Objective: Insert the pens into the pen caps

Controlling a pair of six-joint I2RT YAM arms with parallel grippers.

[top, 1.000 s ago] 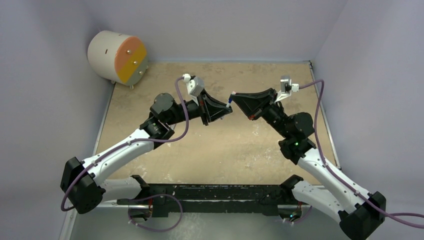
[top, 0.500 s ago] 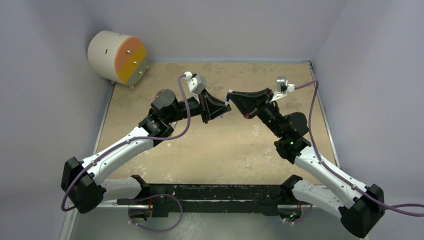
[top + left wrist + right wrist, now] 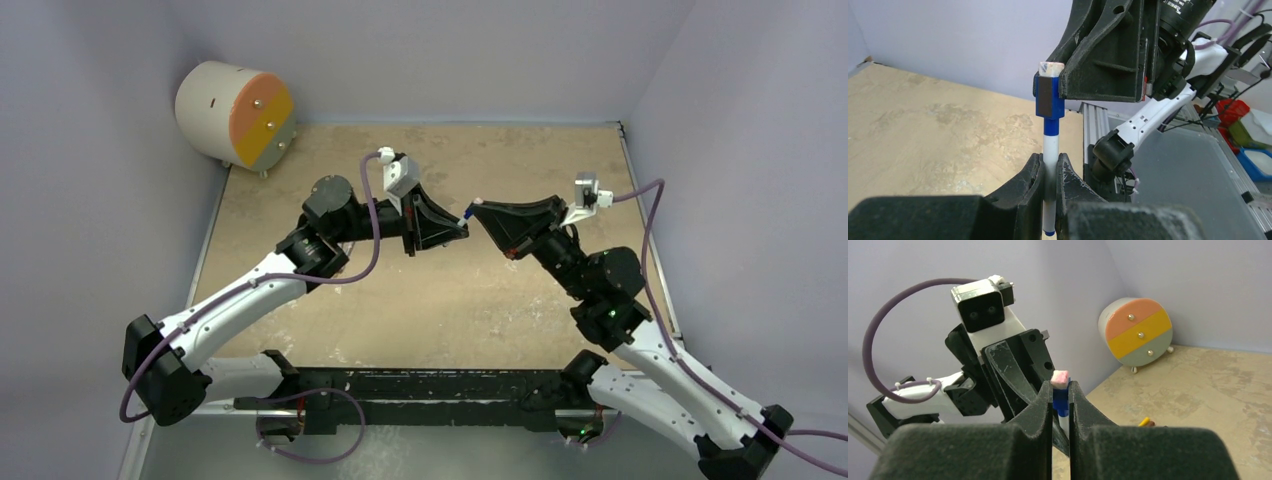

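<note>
Blue pen cap, pinched in right tool, meets white pen clenched by left tool, cap at 12 o'clock; mating step, apparently; next: right tool lets go of the cap.

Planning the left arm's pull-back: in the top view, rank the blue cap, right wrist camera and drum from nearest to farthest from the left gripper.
1. blue cap: just right of the left gripper, at the end of its pen.
2. right wrist camera: farther right, on the other arm.
3. drum: far-left corner, clearly farthest.
</note>
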